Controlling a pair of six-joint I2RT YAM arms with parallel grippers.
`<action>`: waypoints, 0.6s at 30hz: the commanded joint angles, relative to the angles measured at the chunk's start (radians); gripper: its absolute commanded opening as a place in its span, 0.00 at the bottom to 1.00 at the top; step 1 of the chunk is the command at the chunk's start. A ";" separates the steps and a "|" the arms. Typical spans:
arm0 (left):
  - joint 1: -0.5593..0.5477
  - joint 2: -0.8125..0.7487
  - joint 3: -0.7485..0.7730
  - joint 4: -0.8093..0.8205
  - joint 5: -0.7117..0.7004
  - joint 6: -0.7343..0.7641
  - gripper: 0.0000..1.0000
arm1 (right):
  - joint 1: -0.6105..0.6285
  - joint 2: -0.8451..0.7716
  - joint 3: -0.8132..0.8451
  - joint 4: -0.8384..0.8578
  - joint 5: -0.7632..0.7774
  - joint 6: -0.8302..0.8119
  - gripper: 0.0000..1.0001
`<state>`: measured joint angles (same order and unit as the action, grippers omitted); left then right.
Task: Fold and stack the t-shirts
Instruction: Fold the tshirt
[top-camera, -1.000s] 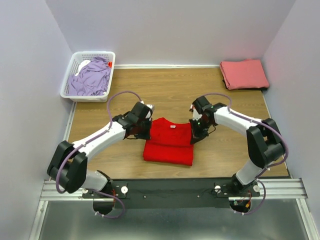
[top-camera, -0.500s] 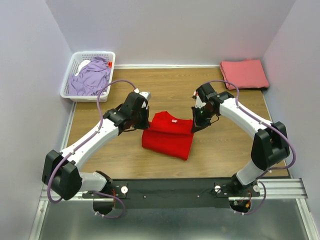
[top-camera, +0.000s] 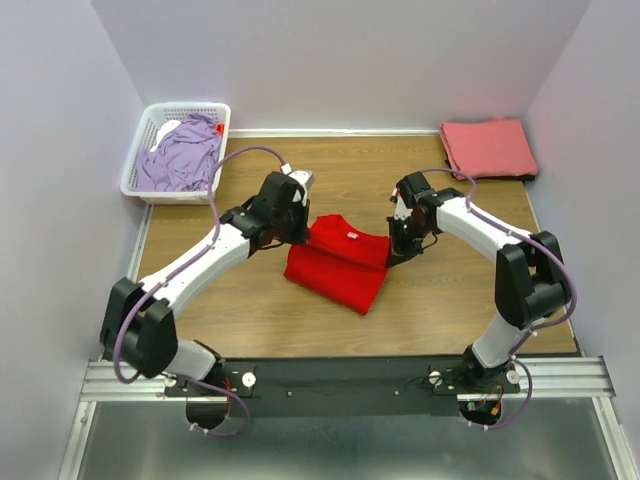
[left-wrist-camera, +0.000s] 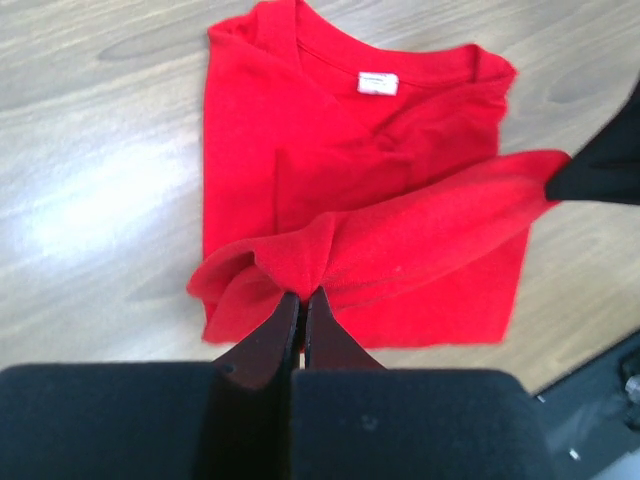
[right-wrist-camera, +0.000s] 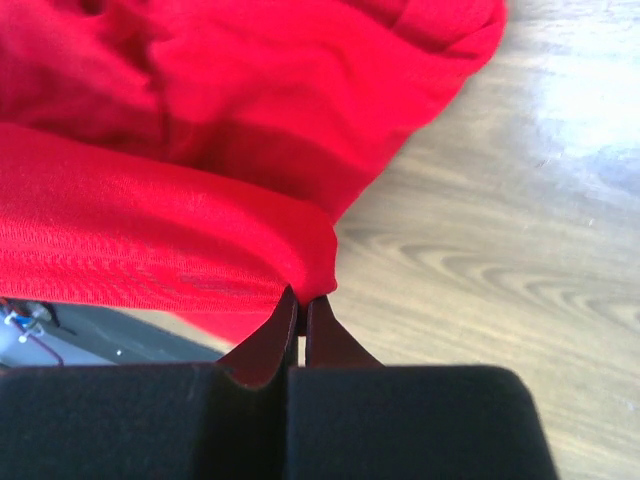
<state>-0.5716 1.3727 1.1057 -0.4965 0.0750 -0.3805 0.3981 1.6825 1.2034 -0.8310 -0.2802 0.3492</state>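
Note:
A bright red t-shirt (top-camera: 338, 264) lies half folded at the middle of the table, its white neck tag (left-wrist-camera: 378, 83) facing up. My left gripper (left-wrist-camera: 302, 293) is shut on a pinched fold at the shirt's left edge. My right gripper (right-wrist-camera: 302, 298) is shut on the same lifted fold at its right end. Between the two grippers the fold (left-wrist-camera: 430, 225) hangs stretched above the rest of the shirt. A folded salmon-pink t-shirt (top-camera: 488, 148) rests at the back right corner. A lavender t-shirt (top-camera: 183, 153) lies crumpled in the basket.
The white lattice basket (top-camera: 146, 128) stands at the back left, partly off the wooden table (top-camera: 340, 170). Grey walls close in the back and both sides. The black rail (top-camera: 350, 378) with the arm bases runs along the near edge.
Both grippers have carried the red shirt's lifted edge away from the near side toward the back. The shirt has shifted and turned slightly on the table.

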 joint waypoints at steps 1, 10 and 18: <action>0.036 0.095 0.026 0.105 -0.037 0.072 0.00 | -0.031 0.055 -0.053 0.026 0.076 -0.013 0.01; 0.070 0.314 0.083 0.231 -0.061 0.095 0.00 | -0.073 0.094 -0.099 0.125 0.113 0.016 0.01; 0.098 0.381 0.030 0.306 -0.066 0.071 0.00 | -0.074 0.076 -0.064 0.156 0.131 0.024 0.10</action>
<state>-0.5129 1.7374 1.1610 -0.2626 0.0826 -0.3187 0.3382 1.7618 1.1267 -0.6468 -0.2436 0.3817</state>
